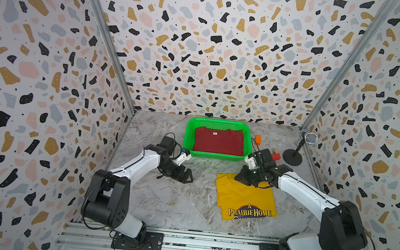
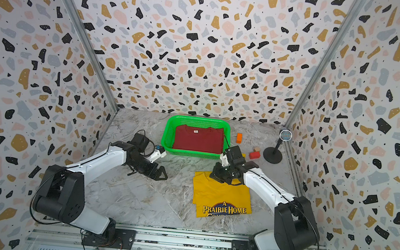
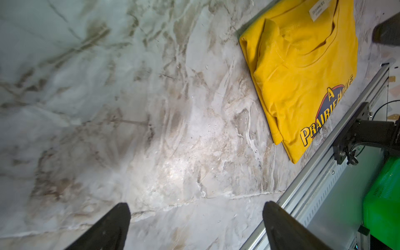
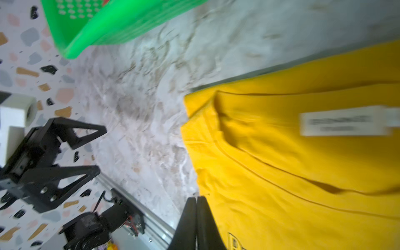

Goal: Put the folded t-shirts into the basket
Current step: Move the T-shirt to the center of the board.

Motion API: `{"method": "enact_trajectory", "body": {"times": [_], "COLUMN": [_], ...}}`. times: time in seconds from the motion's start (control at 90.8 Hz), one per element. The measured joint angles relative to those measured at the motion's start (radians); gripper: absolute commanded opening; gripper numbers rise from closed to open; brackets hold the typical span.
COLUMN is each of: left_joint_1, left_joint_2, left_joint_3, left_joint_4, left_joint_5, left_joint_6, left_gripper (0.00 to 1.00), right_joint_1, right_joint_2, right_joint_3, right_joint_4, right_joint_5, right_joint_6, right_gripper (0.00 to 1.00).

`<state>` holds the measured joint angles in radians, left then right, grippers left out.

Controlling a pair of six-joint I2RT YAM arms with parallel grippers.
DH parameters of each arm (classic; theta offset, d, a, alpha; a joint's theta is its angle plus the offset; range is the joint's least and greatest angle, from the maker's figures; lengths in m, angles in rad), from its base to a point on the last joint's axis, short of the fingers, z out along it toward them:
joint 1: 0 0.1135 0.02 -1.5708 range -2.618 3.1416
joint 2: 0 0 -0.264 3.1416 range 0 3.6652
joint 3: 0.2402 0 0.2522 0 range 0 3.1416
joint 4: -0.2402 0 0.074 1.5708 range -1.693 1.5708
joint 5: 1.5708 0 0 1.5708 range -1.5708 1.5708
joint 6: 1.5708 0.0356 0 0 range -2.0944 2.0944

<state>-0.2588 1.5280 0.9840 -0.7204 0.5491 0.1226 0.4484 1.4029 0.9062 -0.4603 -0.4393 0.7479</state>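
The yellow shirt (image 1: 247, 199) (image 2: 221, 196) lies flat on the bench (image 1: 160, 202), near and a little right of centre. Its chest print faces up and reads "A PRAIRIE HOME" in both top views. A further line below it is cut off by the fold. Its collar points toward the far side, and a white neck label (image 4: 344, 121) shows inside the collar. The print on that label is too blurred to read in either wrist view.

The green basket (image 1: 188, 139) (image 2: 167, 137) stands at the far middle of the bench. The dark red shirt (image 1: 218, 141) (image 2: 198, 139) lies folded inside it and covers most of its floor. A small pale tag (image 1: 215, 133) sits at its collar, too small to read.

The right hand (image 1: 240, 179) (image 4: 196, 200) hangs over the far left corner of the yellow shirt. Its two fingers are pressed together. Whether they touch the cloth cannot be told.

The left hand (image 1: 189, 177) (image 3: 195, 206) is spread wide and grips nothing. It is low over bare bench, left of the yellow shirt (image 3: 303, 75) and nearer than the basket.

Right of the basket stands an orange block (image 1: 258, 138). Farther right, a red block (image 1: 276, 157) and a pale wooden block (image 1: 277, 151) sit together. Beside them, at the right wall, stands a small microphone stand (image 1: 292, 158).
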Motion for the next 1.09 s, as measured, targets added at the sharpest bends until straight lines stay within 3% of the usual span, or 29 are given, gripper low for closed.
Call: {"method": "enact_trajectory", "body": {"times": [0.165, 0.363, 0.738, 0.936, 1.002, 1.09], "left_joint_1": [-0.040, -0.051, -0.051, -0.051, -0.051, -0.051], "left_joint_2": [0.050, 0.060, 0.062, 0.091, 0.098, 0.110], "left_joint_3": [0.014, 0.029, 0.029, 0.046, 0.052, 0.070], "left_joint_4": [0.008, 0.023, 0.023, 0.019, 0.019, 0.016], "left_joint_5": [0.005, 0.011, -0.013, -0.033, -0.035, -0.035], "left_joint_6": [-0.003, -0.004, 0.003, 0.025, 0.028, 0.035], "left_gripper": [0.99, 1.00, 1.00, 1.00, 1.00, 1.00], "right_joint_1": [-0.038, 0.010, 0.152, 0.174, 0.155, 0.092], "right_joint_2": [0.019, 0.138, 0.225, 0.212, 0.199, 0.150], "right_joint_3": [-0.095, -0.112, -0.153, -0.153, -0.147, -0.107], "right_joint_4": [-0.125, -0.136, 0.266, 0.375, 0.421, 0.347], "right_joint_5": [0.057, 0.024, -0.194, -0.281, -0.325, -0.344], "right_joint_6": [-0.044, -0.050, 0.266, 0.358, 0.380, 0.331], "right_gripper": [0.02, 0.00, 0.00, 0.16, 0.24, 0.32]}}
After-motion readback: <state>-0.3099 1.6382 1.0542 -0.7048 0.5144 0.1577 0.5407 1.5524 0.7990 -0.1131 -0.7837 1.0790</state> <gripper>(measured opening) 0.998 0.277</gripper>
